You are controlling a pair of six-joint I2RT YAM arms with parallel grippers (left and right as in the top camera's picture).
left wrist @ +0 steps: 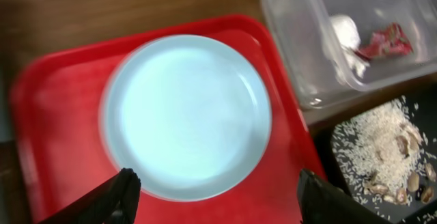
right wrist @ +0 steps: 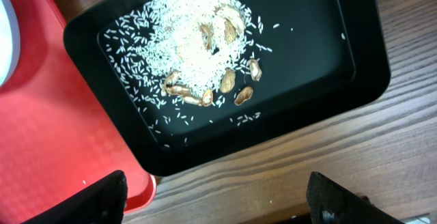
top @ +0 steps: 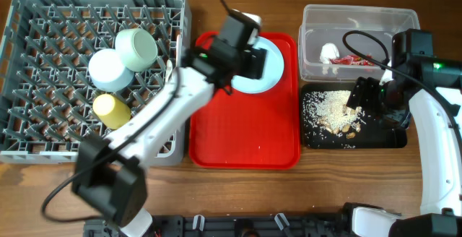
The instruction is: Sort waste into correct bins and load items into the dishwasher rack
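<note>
A pale blue plate [top: 268,67] lies on the red tray [top: 245,132]; it also shows in the left wrist view [left wrist: 186,115]. My left gripper [left wrist: 215,197] is open and empty, hovering well above the plate. The grey dishwasher rack [top: 43,107] holds a green cup [top: 137,48], a light blue cup [top: 110,69] and a yellow cup [top: 112,110]. My right gripper [right wrist: 217,200] is open and empty above the black tray [right wrist: 328,94] of rice and peanuts [right wrist: 205,53].
A clear plastic bin [top: 317,63] at the back right holds crumpled white paper [top: 330,52] and a red wrapper [top: 354,60]. The black tray [top: 390,139] sits just in front of it. Bare wood lies below the trays.
</note>
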